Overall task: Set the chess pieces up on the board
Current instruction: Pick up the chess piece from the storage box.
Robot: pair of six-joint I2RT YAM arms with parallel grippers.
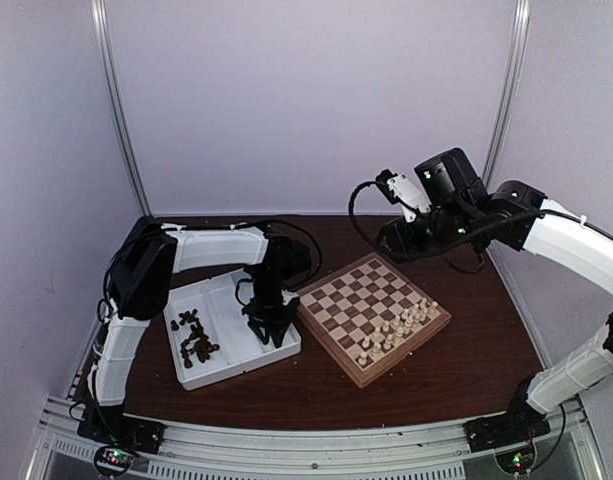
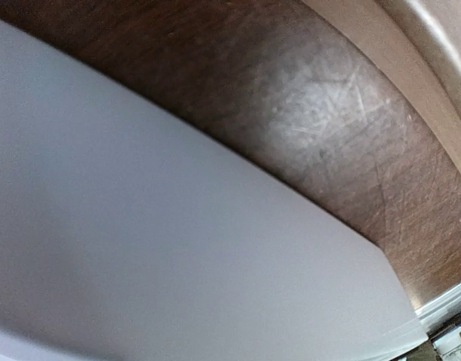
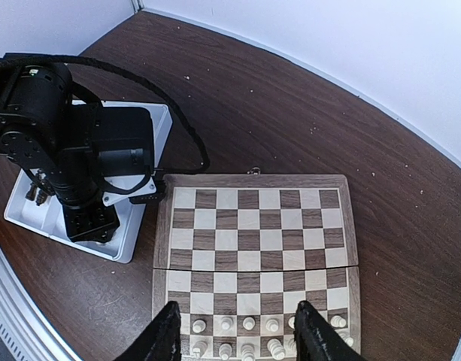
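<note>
**Overhead and wrist views of a board judged about half set.** We see the thick square wooden chessboard (image 1: 374, 318), checkered cream and dark brown with a light rim. It lies cornerwise on the dark brown wooden tabletop (image 1: 436, 395), just beside the white two-compartment plastic tray (image 1: 241, 368).

The small turned cream-white chess pieces (image 1: 398, 330) stand in two rows along the board edge nearest the right arm. We cannot count them, but both rows look full or nearly so. The small turned dark brown chess pieces (image 1: 191, 340) lie in a loose heap in the tray's left compartment. We find none of them on the board, and the two ranks on the opposite side stand bare.

The left fingers (image 1: 271, 330) point down into the tray's right compartment, close to its board-side wall. The left wrist view shows only a white surface and tabletop, so we cannot tell whether these fingers are parted or holding anything.

The right fingers (image 3: 166, 338) hang high above the board, parted with nothing between them, and the white rows show through the gap.

We judge the white side nearly done. What is left is the last white piece and the whole dark set, to be carried from the tray to the board.
</note>
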